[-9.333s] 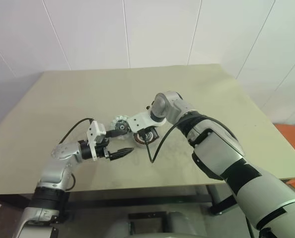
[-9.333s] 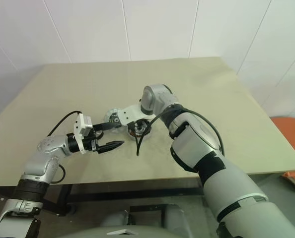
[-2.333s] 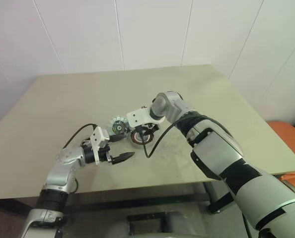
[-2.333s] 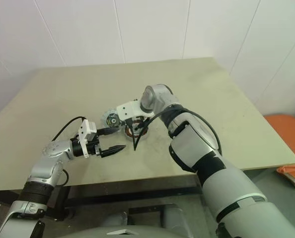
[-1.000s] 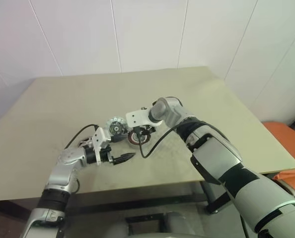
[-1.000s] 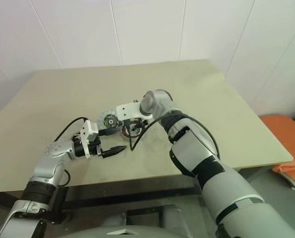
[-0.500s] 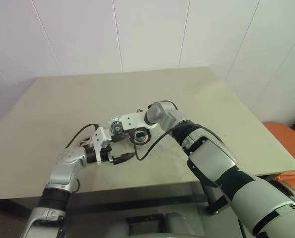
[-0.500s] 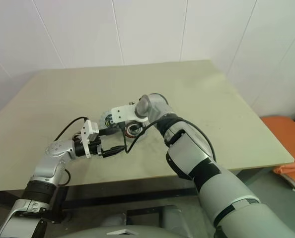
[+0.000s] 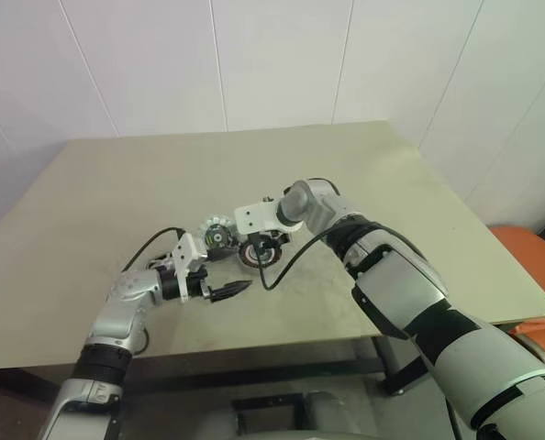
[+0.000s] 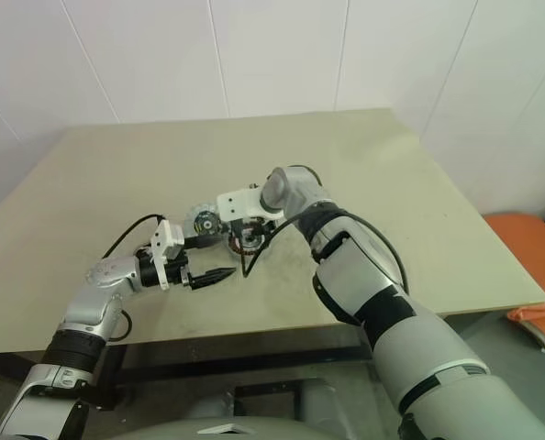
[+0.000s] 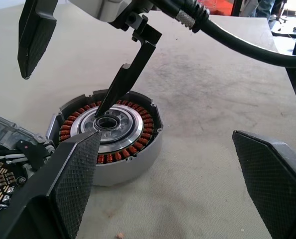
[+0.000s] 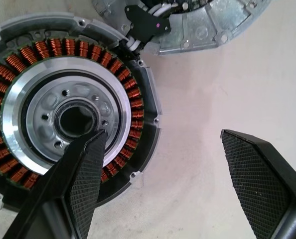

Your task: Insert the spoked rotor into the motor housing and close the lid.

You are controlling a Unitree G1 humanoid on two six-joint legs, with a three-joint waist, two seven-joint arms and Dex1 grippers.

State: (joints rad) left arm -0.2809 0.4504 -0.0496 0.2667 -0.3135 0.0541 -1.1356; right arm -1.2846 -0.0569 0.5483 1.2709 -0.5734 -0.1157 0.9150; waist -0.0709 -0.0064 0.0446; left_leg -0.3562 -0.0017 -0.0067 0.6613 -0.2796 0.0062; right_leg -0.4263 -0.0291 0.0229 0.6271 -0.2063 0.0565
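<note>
Since 0.5 s ago, right gripper (image 12: 158, 164) swung back rightward; fingers spread, 1 tip (image 11: 104, 103) resting at copper-wound spoked rotor (image 12: 63, 117), seated in grey round housing (image 11: 148, 149). Left gripper (image 11: 168, 184) gapes. Withdraw gently, fetch lid.

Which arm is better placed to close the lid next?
Probably the left. The lid lies on the left side of the rotor, nearer the open left end effector. The open right end effector is busy at the rotor: one finger rests its tip in the hub.
</note>
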